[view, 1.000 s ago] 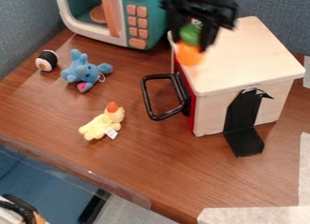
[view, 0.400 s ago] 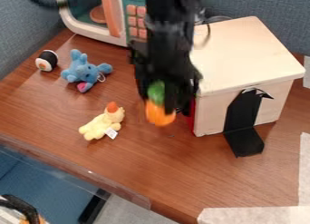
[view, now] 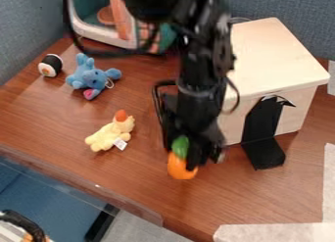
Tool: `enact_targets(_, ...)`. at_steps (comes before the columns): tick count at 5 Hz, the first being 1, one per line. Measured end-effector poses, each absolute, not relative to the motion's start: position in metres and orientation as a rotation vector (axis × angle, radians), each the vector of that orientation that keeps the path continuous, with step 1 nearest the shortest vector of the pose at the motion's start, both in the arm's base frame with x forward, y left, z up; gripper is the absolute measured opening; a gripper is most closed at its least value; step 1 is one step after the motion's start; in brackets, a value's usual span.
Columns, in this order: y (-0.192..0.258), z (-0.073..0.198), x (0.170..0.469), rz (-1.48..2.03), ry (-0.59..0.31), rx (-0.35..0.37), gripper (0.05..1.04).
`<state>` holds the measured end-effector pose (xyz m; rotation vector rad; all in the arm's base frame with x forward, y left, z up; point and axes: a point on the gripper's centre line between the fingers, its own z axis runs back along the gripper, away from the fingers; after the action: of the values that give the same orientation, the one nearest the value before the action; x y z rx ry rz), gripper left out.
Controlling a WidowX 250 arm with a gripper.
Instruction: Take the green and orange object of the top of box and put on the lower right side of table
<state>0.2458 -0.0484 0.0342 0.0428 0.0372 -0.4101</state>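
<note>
Camera view: your end effector grasps the green and orange object, orange part lowermost, in front of the wooden box; you cannot tell whether it touches the surface. Toward the view's left, you see the yellow toy lying.

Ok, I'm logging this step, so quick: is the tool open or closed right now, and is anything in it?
Tool: closed on the green and orange object, orange end down.
</note>
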Motion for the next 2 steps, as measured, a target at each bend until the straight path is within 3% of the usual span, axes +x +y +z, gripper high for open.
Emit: enact_targets(2,-0.0595,0.0175,0.2408,-0.453,0.035,0.090,0.658)
